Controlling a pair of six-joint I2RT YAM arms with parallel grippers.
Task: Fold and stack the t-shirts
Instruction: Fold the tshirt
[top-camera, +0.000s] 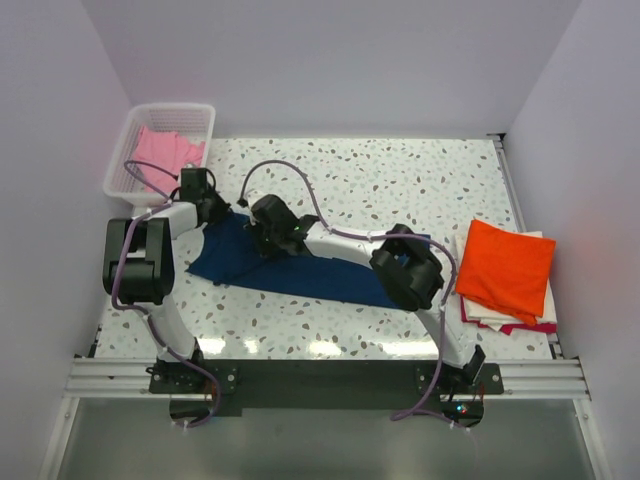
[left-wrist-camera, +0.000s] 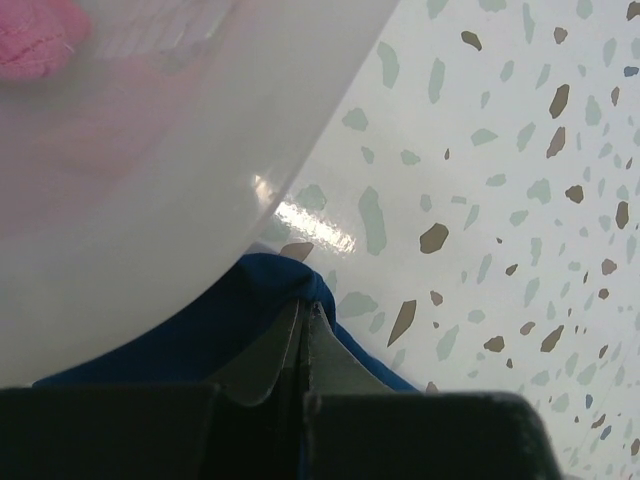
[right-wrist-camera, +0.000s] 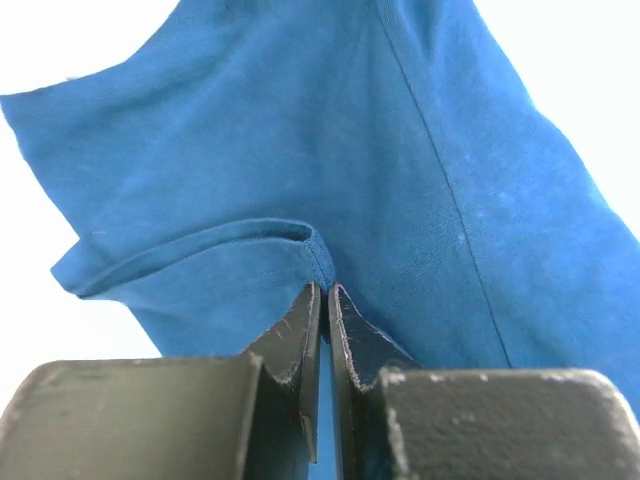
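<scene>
Top external: left pincer (top-camera: 225, 214), right pincer (top-camera: 252, 232) low, clamping navy t-shirt (top-camera: 310, 275)

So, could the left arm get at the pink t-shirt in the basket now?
Probably not yet: the basket sits close and open-topped, but the left gripper is shut on the navy t-shirt.

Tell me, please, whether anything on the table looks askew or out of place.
At the right edge, the orange t-shirt sits skewed on the folded pieces beneath it, whose white and pink edges stick out unevenly. The navy t-shirt lies rumpled, not yet folded.
</scene>
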